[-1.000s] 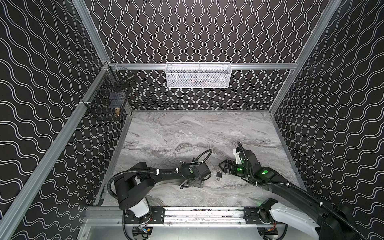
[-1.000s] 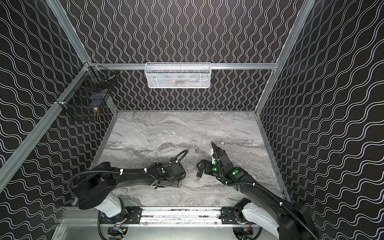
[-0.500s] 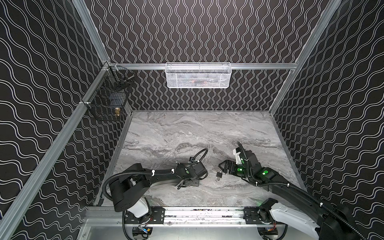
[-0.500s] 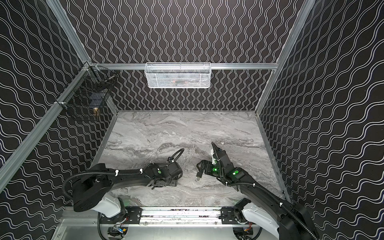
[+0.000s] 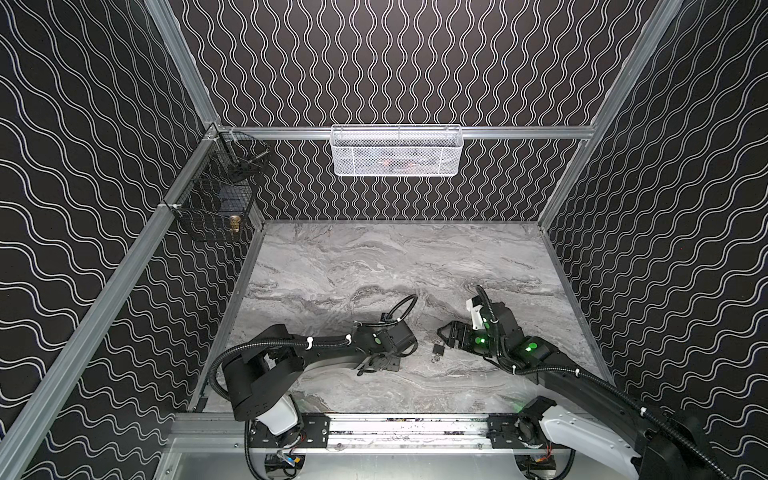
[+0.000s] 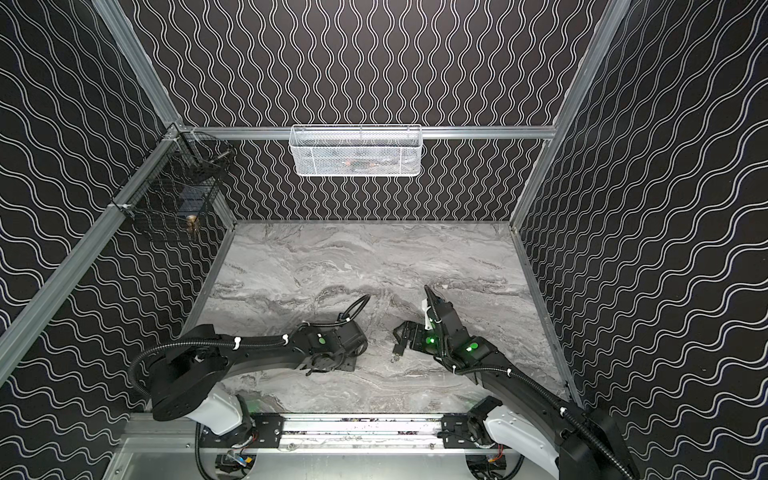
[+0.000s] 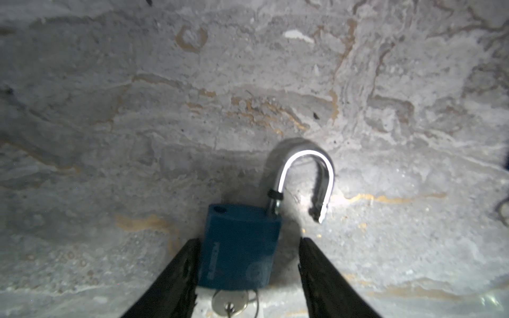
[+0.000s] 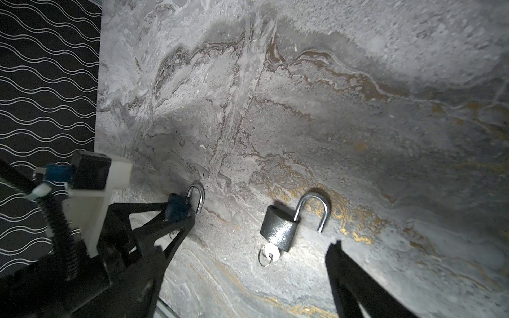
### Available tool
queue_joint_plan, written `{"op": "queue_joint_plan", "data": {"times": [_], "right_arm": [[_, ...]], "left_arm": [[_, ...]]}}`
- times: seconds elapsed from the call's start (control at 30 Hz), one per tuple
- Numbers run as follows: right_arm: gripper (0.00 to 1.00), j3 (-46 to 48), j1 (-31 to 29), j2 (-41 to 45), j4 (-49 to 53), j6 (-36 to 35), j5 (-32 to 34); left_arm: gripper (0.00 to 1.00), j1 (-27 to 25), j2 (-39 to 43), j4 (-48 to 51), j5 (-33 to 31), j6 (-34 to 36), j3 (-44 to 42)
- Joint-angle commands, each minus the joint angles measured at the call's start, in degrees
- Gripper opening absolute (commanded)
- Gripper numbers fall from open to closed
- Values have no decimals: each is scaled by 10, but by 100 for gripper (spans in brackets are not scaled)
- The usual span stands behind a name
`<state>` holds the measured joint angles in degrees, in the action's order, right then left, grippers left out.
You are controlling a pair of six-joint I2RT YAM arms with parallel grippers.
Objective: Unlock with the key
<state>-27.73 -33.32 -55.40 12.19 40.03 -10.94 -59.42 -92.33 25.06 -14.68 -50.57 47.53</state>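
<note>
A blue padlock (image 7: 239, 247) lies flat on the marble table (image 5: 374, 257), its shackle (image 7: 303, 154) swung open and a silver key (image 7: 230, 301) in its base. My left gripper (image 7: 249, 241) is open and straddles its body: one finger (image 7: 181, 264) touches the side, the other (image 7: 314, 264) stands a small gap off. The left wrist hides this lock in both top views. A grey padlock (image 8: 281, 231), also open-shackled with a key (image 8: 271, 252) in it, lies just ahead of my right gripper (image 8: 248, 264), which is open and holds nothing.
A white mesh basket (image 5: 395, 151) hangs on the back wall. A black wire basket (image 5: 216, 208) hangs on the left wall. Patterned walls close in three sides. A metal rail (image 5: 395, 428) runs along the front edge. The left gripper (image 5: 372, 368) and the right gripper (image 5: 446, 334) sit close together.
The left wrist has shifted slightly to the left, low over the table, and its jaws have drawn in around the blue padlock. The right arm has not moved.
</note>
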Motion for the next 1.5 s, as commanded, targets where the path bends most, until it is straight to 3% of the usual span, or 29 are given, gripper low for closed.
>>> {"op": "queue_joint_plan", "data": {"times": [0.0, 0.37, 0.6, 0.7, 0.87, 1.0, 1.13, 1.23, 1.37, 1.47], "right_arm": [[92, 2, 0, 6, -15, 5, -3], [92, 7, 0, -13, -41, 4, -29], [92, -5, 0, -24, -35, -4, -28], [92, -24, 0, -15, -12, -16, -14], [93, -66, 2, 17, 45, -44, 59], [96, -121, 21, 42, 107, -67, 192], [99, -140, 87, 68, 108, -85, 388], [99, -82, 163, 87, 3, -111, 480], [99, -1, 265, 61, -131, -138, 527], [99, 70, 320, 12, -283, -180, 497]], "left_arm": [[61, 3, -17, 28, -1, 6, 0], [76, 9, -67, -6, 7, 21, -8], [87, 10, -30, 13, 8, 39, -4], [98, 11, 13, 15, 6, 53, 8], [98, 16, 96, 35, -40, 65, 34], [98, 37, 176, 63, -110, 81, 44], [99, 135, 242, 104, -213, 87, 43], [99, 237, 266, 94, -313, 106, 15], [99, 366, 274, 19, -378, 159, -45], [98, 430, 278, -186, -342, 292, -140]]}}
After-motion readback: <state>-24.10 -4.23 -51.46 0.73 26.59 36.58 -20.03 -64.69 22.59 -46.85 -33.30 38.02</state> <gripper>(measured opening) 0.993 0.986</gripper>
